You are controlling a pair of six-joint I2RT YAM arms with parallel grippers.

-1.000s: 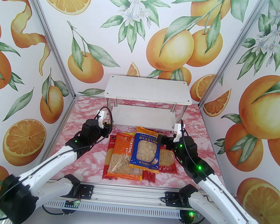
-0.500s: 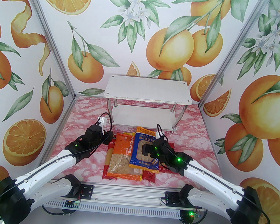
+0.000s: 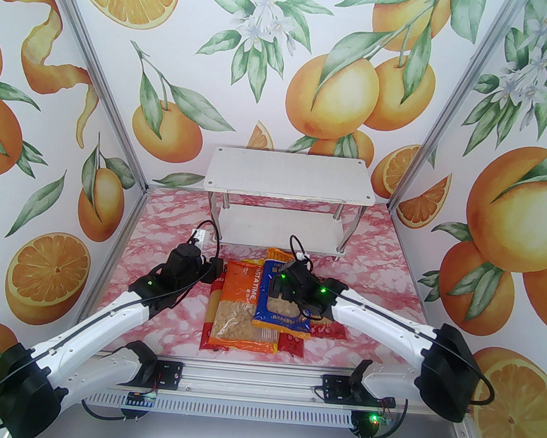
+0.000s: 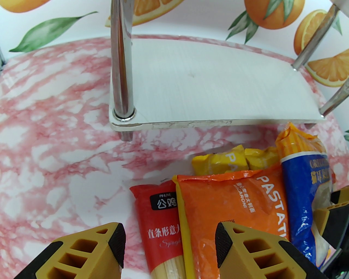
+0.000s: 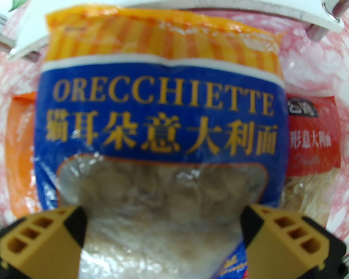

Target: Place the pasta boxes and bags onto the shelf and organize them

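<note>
**Pasta packs (image 3: 235,314) heaped on table (image 3: 158,251) before shelf (image 3: 290,174)**

Right end effector (image 5: 163,226) hangs wide open over the blue orecchiette bag (image 5: 163,122), one finger either side of its clear window, gripping nothing; left end effector (image 4: 169,242), partly open and likewise empty, hovers above the red spaghetti pack (image 4: 161,218) and the left edge of the orange bag (image 4: 226,199); both bags top the heap.

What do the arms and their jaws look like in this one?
The left arm and right arm have white shells, black joints, thin black external cables and green indicator lights. The jaws are yellow wedges with hollow cells and black inner faces.
</note>
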